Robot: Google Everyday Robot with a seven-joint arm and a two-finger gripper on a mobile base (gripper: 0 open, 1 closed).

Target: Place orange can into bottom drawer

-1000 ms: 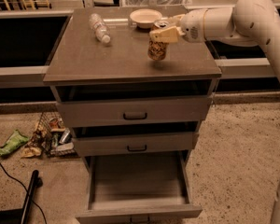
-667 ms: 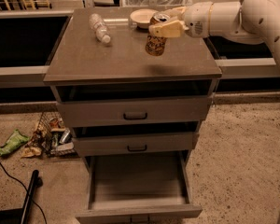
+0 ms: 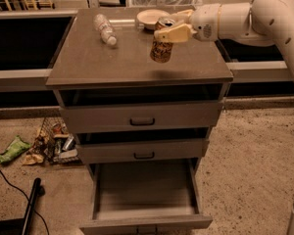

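The orange can [image 3: 161, 46], slim with mottled orange-brown and cream print, hangs upright above the cabinet top [image 3: 112, 58], lifted clear of it. My gripper [image 3: 167, 27] comes in from the right and is shut on the can's upper part, one cream finger [image 3: 174, 33] across its front. The bottom drawer [image 3: 144, 190] is pulled wide open at the foot of the cabinet and shows a bare inside. The two shallower drawers above it are shut.
A clear plastic bottle [image 3: 105, 29] lies on the cabinet top at the back left. A pale bowl [image 3: 150, 17] stands at the back behind the can. Litter [image 3: 49, 143] lies on the floor to the left. A black cable and pole [image 3: 29, 204] cross the lower left floor.
My gripper has carried the can leftward and a little higher above the cabinet top. The drawers have not moved.
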